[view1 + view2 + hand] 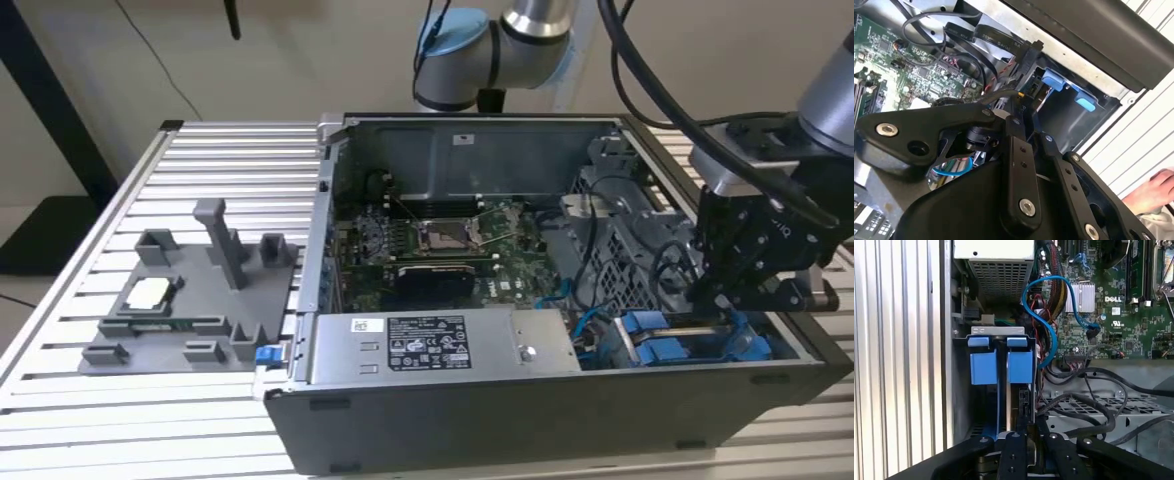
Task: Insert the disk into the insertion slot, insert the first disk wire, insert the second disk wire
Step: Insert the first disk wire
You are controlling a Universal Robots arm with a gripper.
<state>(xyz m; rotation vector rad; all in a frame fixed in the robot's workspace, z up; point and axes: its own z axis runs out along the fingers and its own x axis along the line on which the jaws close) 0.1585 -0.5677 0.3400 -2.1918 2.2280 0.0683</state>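
The disk sits in its insertion slot at the case's front corner on the exterior view's right, with only its blue carrier frame (pixel 663 342) (pixel 1020 367) (pixel 1056 80) showing. My gripper (pixel 727 305) (pixel 1026 429) (pixel 1026 117) reaches down into the case right at the disk's end. Its fingers (pixel 1014 450) are drawn close together on a black wire connector (pixel 1024 410) (pixel 1019 97). The connector's black wire (pixel 996 95) trails off toward the motherboard. Whether the connector is seated in the disk is hidden by the fingers.
A silver labelled power supply box (pixel 427 345) lies along the case front, with the green motherboard (pixel 447 250) behind it. A blue cable (pixel 1050 335) and several black cables (pixel 1089 410) loop beside the slot. A grey fixture plate (pixel 187 300) lies on the slatted table. A person's hand (pixel 1154 190) rests outside the case.
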